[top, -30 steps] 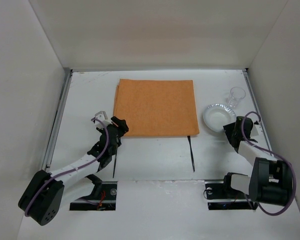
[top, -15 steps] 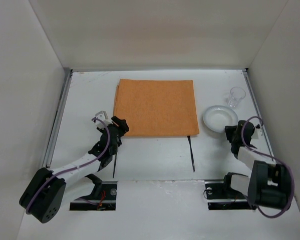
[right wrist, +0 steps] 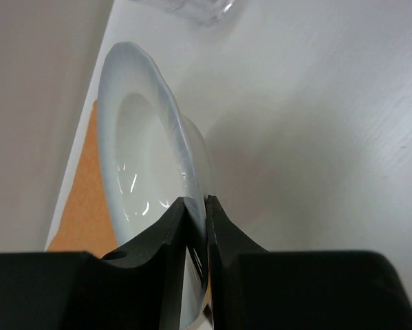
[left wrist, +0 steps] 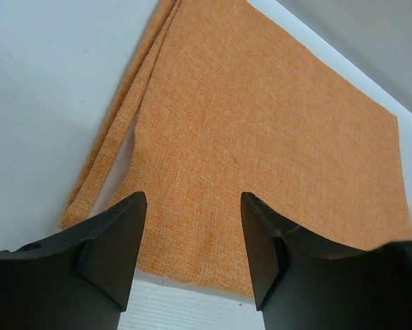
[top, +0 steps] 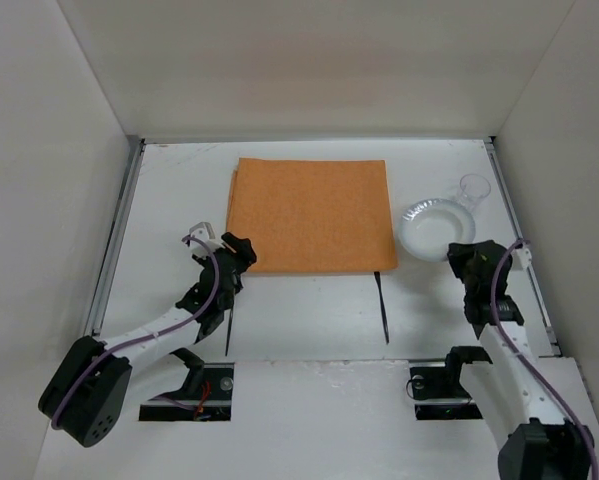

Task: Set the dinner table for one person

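Top view from above: the dinner table (top: 309, 325), a flat matte white surface, fills the middle of the frame, with white walls around it and thin metal rails (top: 114, 250) along its left and right edges. An orange cloth mat (top: 312, 213) lies flat at the centre, towards the top of the table.

Right of the mat sits a white dish (top: 429, 225), with a clear glass (top: 473, 188) just beside its upper right rim. The right gripper (top: 462, 255) reaches up from the lower right and is clenched on the dish's lower rim. In the right wrist view its two black fingers (right wrist: 171, 227) pinch the thin rim of the dish (right wrist: 140, 151) between them. The dish may be tipped up slightly off the table, though the angle makes this hard to judge.

The left gripper (top: 237, 250) sits at the mat's lower left corner. In the left wrist view its jaws stand apart, holding nothing, with the mat's folded edge (left wrist: 109, 151) showing between and beyond them.

Two slim dark utensils lie on the table below the mat, one (top: 382, 310) near its lower right corner and one (top: 229, 335) beside the left arm.
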`<state>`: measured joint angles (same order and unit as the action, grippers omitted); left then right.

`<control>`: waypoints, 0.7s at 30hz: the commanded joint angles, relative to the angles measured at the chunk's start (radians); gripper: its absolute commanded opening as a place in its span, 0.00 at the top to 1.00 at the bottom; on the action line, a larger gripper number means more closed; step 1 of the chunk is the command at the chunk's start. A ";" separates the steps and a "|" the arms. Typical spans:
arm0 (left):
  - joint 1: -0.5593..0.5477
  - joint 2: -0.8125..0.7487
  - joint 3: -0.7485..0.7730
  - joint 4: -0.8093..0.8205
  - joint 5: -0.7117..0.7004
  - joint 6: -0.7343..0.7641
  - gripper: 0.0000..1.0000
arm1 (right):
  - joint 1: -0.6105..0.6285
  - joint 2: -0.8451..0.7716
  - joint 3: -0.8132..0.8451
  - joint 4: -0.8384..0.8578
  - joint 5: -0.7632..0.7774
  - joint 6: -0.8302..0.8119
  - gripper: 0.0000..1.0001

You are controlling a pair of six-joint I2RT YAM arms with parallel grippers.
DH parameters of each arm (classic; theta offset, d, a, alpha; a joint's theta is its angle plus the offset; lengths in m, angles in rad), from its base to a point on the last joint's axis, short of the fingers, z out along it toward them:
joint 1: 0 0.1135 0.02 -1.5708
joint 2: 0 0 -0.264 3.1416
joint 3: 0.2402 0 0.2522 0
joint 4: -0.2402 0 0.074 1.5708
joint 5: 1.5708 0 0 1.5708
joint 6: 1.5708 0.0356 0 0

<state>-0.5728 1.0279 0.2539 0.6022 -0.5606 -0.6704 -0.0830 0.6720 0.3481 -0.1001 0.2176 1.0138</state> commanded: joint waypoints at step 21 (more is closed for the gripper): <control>0.063 -0.063 -0.041 0.041 -0.035 -0.015 0.46 | 0.599 1.064 0.738 0.530 -0.178 0.078 0.88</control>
<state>-0.4999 0.9871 0.2279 0.6018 -0.5747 -0.6807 0.5056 1.7260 0.9863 0.2569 0.0669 1.0481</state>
